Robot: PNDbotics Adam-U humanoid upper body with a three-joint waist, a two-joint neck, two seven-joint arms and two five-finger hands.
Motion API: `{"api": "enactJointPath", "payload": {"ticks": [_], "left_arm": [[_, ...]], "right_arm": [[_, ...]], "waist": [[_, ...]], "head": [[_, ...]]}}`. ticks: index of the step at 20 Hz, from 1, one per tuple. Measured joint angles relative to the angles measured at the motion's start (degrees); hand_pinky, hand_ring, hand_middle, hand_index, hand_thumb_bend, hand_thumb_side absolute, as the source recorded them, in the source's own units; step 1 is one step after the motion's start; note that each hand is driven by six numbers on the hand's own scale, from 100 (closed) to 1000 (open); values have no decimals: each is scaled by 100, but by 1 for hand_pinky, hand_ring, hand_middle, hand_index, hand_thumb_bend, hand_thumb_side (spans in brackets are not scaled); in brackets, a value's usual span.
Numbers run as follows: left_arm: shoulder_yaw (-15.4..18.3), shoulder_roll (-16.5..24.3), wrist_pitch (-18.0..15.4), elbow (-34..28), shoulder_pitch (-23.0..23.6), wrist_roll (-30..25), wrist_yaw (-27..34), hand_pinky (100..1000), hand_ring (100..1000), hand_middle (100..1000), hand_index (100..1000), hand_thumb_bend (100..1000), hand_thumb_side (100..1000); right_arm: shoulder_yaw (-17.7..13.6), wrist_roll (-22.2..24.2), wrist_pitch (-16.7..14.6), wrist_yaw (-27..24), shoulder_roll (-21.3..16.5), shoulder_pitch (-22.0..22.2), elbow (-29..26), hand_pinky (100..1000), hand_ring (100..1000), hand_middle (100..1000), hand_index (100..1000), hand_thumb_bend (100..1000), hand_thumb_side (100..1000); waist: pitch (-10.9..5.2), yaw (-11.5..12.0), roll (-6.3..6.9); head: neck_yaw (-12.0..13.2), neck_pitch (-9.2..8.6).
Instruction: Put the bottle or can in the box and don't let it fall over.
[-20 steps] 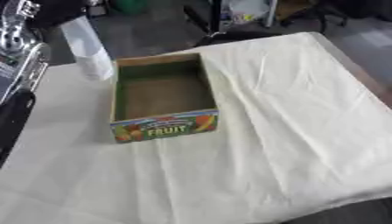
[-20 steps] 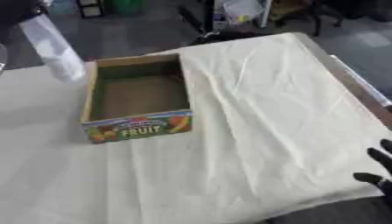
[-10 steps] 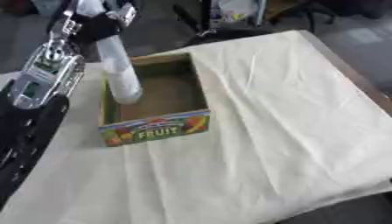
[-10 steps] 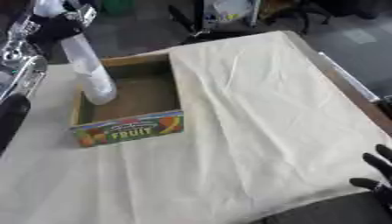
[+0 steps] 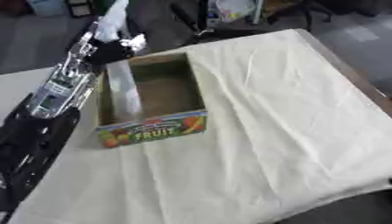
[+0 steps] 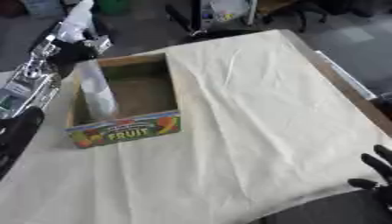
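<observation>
Left hand (image 5: 115,46) raised; right hand (image 6: 376,175) open, low.

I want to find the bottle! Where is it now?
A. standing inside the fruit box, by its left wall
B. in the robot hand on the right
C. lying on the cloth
A: the bottle stands upright inside the fruit box, against its left wall.

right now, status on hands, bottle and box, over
Left hand at the bottle, grip unclear. Bottle upright inside fruit box, against its left wall. Right hand idle, open, lower right. Nothing in the way.
</observation>
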Motion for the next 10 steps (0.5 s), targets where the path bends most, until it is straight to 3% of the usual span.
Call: {"api": "enactJointPath", "payload": {"ticks": [5,10], "left_arm": [[12,15,-68,-10,188,-94,-353,914,1000,641,846,868,450],[91,148,-99,-189,423,-28,-576,934,1000,691,876,912,506]], "right_arm": [[-3,-9,3,16,9,1,0,792,1000,1000,1000,100,470],[-13,-23,-9,24,49,4,0,792,1000,1000,1000,100,470]], "waist": [[1,45,-3],[1,92,-16]], "head": [[-47,-1],[-98,-27]]}}
